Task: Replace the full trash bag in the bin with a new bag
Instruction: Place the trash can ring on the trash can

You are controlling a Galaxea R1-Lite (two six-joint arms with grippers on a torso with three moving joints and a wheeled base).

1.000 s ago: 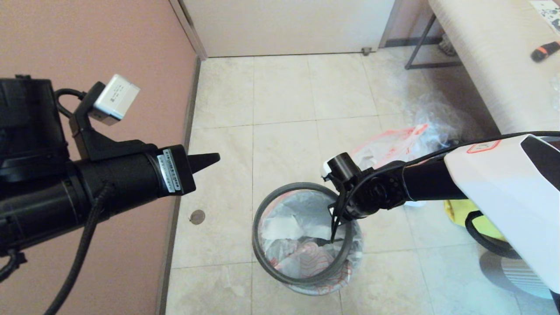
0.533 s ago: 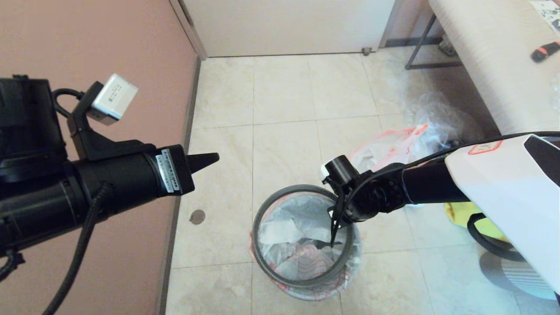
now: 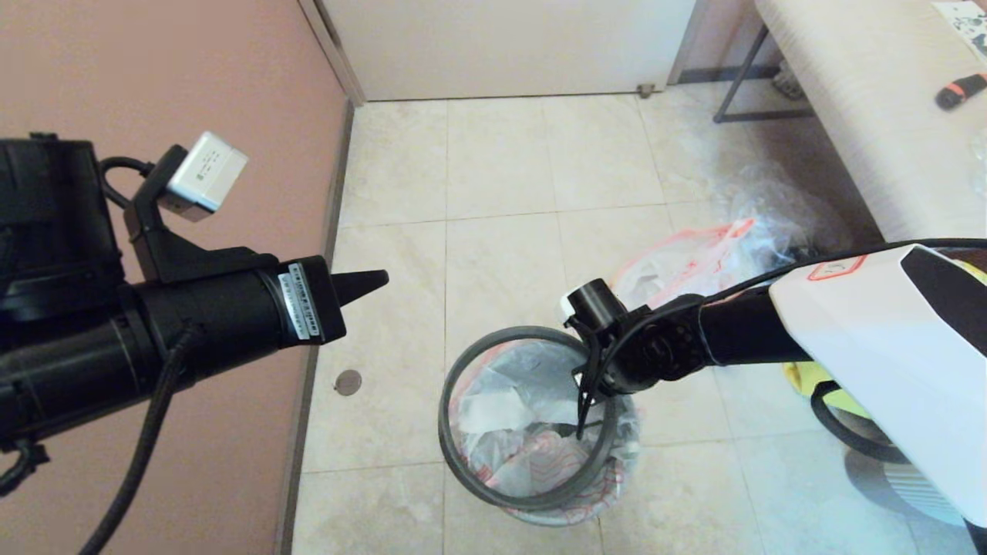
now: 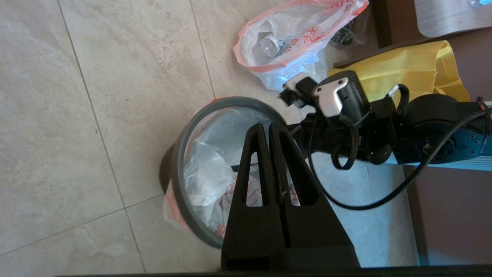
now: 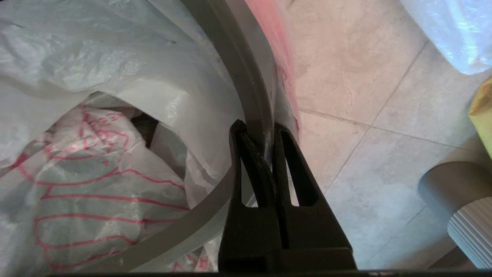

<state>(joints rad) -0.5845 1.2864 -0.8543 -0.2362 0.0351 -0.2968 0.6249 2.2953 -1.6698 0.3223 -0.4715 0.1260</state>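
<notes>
The black bin [image 4: 165, 174] stands on the floor tiles. The new bag [image 3: 532, 455], white with red drawings, lines it, and its edge hangs outside the bin. The grey rim ring [image 3: 463, 362] lies over the bin's mouth. My right gripper [image 3: 580, 425] is shut on the ring's right side, one finger inside and one outside; the right wrist view shows that gripper [image 5: 256, 127] on the ring [image 5: 246, 77]. The full trash bag [image 3: 694, 250] lies on the floor behind the bin. My left gripper [image 3: 378, 279] hangs shut and empty, high at the left.
A clear plastic bag [image 3: 771, 202] lies beyond the full bag. A yellow bag [image 3: 806, 378] sits under my right arm. A bench [image 3: 871, 108] runs along the right, a pink wall [image 3: 154, 69] along the left. A ribbed grey cylinder [image 5: 471, 229] stands near the bin.
My right gripper has shifted a little to the left with the rim ring in it, and the ring has slid left over the bin. The left arm has barely moved.
</notes>
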